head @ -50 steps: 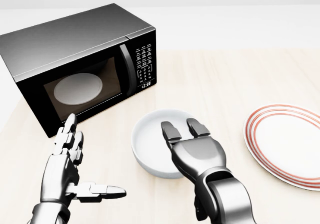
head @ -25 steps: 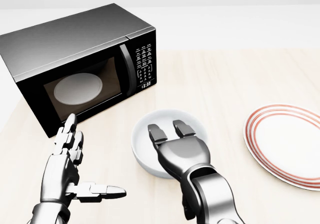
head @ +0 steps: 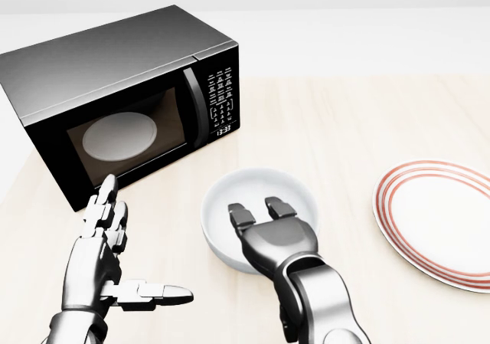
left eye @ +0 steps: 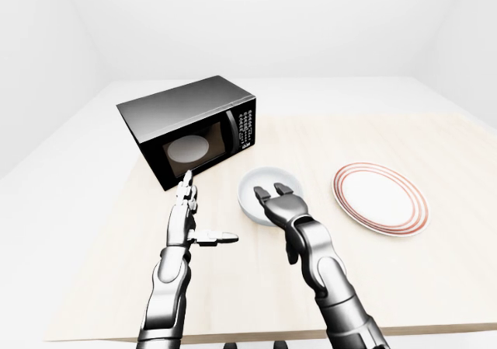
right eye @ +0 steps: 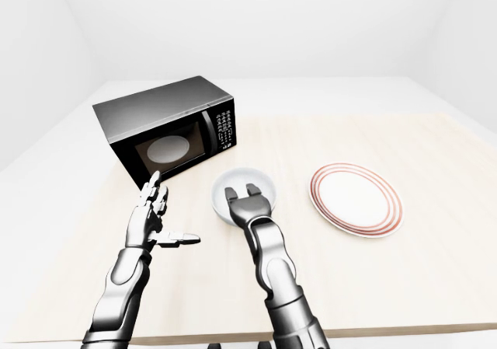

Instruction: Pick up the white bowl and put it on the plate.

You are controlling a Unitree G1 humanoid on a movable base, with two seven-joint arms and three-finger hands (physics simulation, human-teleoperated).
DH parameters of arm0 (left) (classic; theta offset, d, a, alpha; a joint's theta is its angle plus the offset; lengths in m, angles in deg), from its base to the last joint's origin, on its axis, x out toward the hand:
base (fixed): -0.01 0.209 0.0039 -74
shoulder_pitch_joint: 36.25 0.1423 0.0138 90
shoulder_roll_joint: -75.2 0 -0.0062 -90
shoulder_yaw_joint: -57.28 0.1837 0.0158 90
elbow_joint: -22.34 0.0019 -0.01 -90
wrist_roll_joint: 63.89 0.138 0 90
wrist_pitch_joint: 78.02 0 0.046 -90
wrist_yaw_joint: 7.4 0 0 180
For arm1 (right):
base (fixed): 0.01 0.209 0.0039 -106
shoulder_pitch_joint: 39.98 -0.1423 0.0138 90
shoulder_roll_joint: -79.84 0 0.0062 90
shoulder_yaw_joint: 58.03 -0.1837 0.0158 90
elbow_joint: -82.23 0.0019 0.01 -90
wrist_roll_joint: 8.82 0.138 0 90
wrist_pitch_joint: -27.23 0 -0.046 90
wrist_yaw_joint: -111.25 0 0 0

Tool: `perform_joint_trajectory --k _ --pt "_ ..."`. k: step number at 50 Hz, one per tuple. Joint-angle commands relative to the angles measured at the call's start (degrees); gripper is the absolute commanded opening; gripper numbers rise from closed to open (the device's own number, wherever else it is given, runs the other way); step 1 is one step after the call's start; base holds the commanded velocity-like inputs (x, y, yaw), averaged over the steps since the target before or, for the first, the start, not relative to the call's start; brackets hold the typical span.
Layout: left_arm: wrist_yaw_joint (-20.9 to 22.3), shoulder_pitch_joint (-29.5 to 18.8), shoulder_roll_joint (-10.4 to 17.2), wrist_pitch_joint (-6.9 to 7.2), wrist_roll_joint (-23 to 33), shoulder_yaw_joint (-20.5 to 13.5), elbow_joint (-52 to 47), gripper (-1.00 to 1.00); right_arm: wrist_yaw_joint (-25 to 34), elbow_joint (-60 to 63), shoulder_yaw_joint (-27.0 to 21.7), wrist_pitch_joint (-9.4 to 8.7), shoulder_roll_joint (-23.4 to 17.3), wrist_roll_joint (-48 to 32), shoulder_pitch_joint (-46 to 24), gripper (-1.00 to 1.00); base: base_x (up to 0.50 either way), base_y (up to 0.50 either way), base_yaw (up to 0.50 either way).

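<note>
Over the round white bowl (head: 259, 215), right hand (head: 274, 233) fingers (head: 241, 214) spread; reach step. Next: close on near rim, carry right to red-ringed plate (head: 436, 221).

Pale wooden table (head: 344, 122), black microwave (head: 115, 99) at left, white bowl (head: 230, 237) centre, red-ringed plate (head: 436, 221) right

Bare table (head: 337, 122) between white bowl (head: 230, 206) and plate (head: 429, 221), open lane for my right hand (head: 272, 233). Microwave (head: 115, 99) blocks upper left; my left hand (head: 103, 260) sits clear.
</note>
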Motion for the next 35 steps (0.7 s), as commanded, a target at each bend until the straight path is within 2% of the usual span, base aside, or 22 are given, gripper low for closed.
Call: perform_joint_trajectory --k 1,35 --pt "-0.27 -0.19 0.05 -0.17 0.13 -0.08 0.46 1.00 -0.32 -2.35 -0.23 0.00 -0.29 0.34 -0.03 1.00 0.00 0.00 0.00" --pt "-0.26 -0.19 0.05 -0.16 0.14 -0.08 0.45 1.00 -1.64 -4.88 -0.70 0.00 -1.08 0.54 -0.08 1.00 0.00 0.00 0.00"
